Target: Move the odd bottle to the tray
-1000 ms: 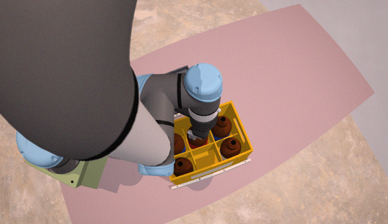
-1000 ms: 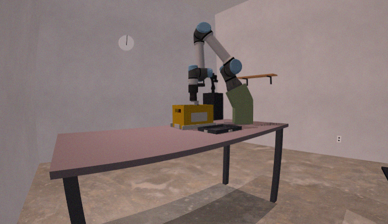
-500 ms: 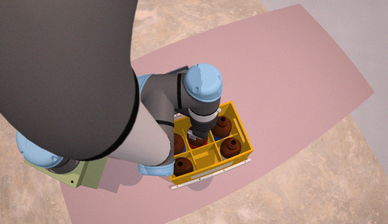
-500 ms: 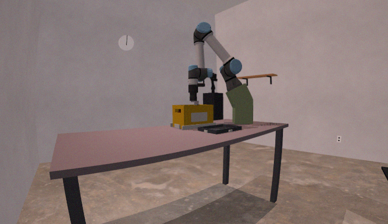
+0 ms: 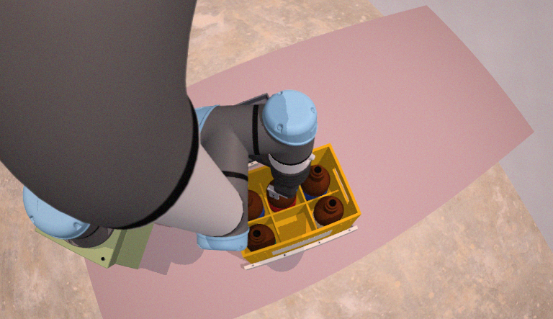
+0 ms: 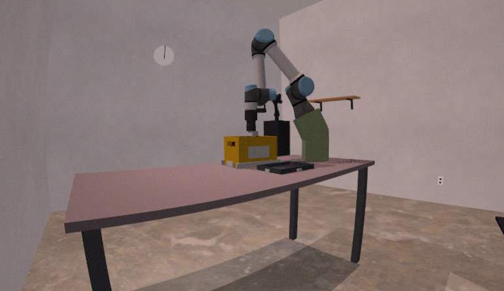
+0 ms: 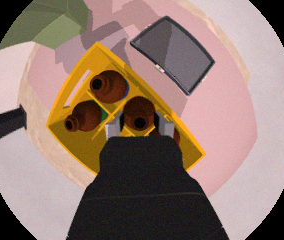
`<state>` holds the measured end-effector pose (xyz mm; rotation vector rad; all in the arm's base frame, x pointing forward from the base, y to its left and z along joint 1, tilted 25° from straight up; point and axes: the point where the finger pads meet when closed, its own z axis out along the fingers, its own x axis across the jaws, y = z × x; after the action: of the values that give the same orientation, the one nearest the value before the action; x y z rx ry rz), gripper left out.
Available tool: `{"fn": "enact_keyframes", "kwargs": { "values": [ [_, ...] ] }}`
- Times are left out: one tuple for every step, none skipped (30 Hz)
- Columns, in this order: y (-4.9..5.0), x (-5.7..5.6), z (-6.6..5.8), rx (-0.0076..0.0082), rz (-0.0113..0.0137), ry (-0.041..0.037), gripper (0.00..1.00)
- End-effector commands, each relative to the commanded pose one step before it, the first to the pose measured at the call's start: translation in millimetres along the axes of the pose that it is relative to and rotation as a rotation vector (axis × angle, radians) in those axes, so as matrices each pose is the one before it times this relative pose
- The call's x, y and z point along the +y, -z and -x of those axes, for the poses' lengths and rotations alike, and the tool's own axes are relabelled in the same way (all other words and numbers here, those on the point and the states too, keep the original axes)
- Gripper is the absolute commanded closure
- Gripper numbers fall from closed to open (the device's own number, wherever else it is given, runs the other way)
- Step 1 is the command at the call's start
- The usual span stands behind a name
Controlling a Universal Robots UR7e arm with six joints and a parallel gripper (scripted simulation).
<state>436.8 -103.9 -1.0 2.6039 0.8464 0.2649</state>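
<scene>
A yellow crate [image 5: 302,207] stands on the pink table and holds several brown bottles. My gripper [image 5: 281,195] is open and sits low over the middle bottle of the far row, the one with a red label [image 5: 280,204]. Its fingers flank that bottle's neck [image 7: 140,122] in the wrist view; I cannot tell whether they touch it. Other bottles stand at the right [image 5: 317,180], the front right [image 5: 328,209] and the front left [image 5: 261,236]. Another bottle [image 5: 253,204] is partly hidden by my arm. The dark tray [image 7: 173,54] lies beside the crate and also shows in the exterior view [image 6: 285,166].
The front middle cell of the crate [image 5: 292,225] holds no bottle. My green base mount [image 6: 314,136] stands behind the tray. A black box [image 6: 276,136] stands behind the crate. My upper arm hides much of the top view.
</scene>
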Motion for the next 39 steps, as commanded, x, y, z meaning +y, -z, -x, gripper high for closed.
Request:
{"fn": "enact_keyframes", "kwargs": {
  "values": [
    [-0.003,3.15,-0.43,0.00175,0.00407,-0.00264,0.0],
    [0.0,0.0,0.0,0.0,0.0,0.0,0.0],
    [0.0,0.0,0.0,0.0,0.0,0.0,0.0],
    [0.0,0.0,0.0,0.0,0.0,0.0,0.0],
    [0.0,0.0,0.0,0.0,0.0,0.0,1.0],
    [0.0,0.0,0.0,0.0,0.0,0.0,1.0],
    [0.0,0.0,0.0,0.0,0.0,0.0,1.0],
    [0.0,0.0,0.0,0.0,0.0,0.0,1.0],
    [0.0,0.0,0.0,0.0,0.0,0.0,1.0],
    [0.0,0.0,0.0,0.0,0.0,0.0,1.0],
    [0.0,0.0,0.0,0.0,0.0,0.0,1.0],
    [0.0,0.0,0.0,0.0,0.0,0.0,1.0],
    [-0.001,-0.01,0.01,-0.00002,-0.00001,0.0,1.0],
    [0.001,-0.01,0.0,0.0,-0.00001,0.00001,1.0],
    [0.002,0.0,-0.01,0.00001,0.0,0.00002,1.0],
    [0.001,0.0,0.0,0.0,0.0,0.00001,1.0],
    [0.0,0.0,0.0,0.0,0.0,0.0,1.0],
    [0.0,0.0,0.0,0.0,0.0,0.0,1.0],
    [0.0,0.0,0.0,0.0,0.0,0.0,1.0],
    [0.0,0.0,0.0,0.0,0.0,0.0,1.0],
    [0.0,0.0,0.0,0.0,0.0,0.0,1.0],
    [0.0,0.0,0.0,0.0,0.0,0.0,1.0],
    [0.0,0.0,0.0,0.0,0.0,0.0,1.0],
    [0.0,0.0,0.0,0.0,0.0,0.0,1.0],
    [0.0,0.0,0.0,0.0,0.0,0.0,1.0],
    [0.0,0.0,0.0,0.0,0.0,0.0,1.0],
    [0.0,0.0,0.0,0.0,0.0,0.0,1.0],
    [0.0,0.0,0.0,0.0,0.0,0.0,1.0],
    [0.0,0.0,0.0,0.0,0.0,0.0,1.0],
    [0.0,0.0,0.0,0.0,0.0,0.0,1.0],
    [0.0,0.0,0.0,0.0,0.0,0.0,1.0],
    [0.0,0.0,0.0,0.0,0.0,0.0,1.0],
    [0.0,0.0,0.0,0.0,0.0,0.0,1.0],
    [0.0,0.0,0.0,0.0,0.0,0.0,1.0],
    [0.0,0.0,0.0,0.0,0.0,0.0,1.0],
    [0.0,0.0,0.0,0.0,0.0,0.0,1.0],
    [0.0,0.0,0.0,0.0,0.0,0.0,1.0],
    [0.0,0.0,0.0,0.0,0.0,0.0,1.0],
    [0.0,0.0,0.0,0.0,0.0,0.0,1.0]
  ]
}}
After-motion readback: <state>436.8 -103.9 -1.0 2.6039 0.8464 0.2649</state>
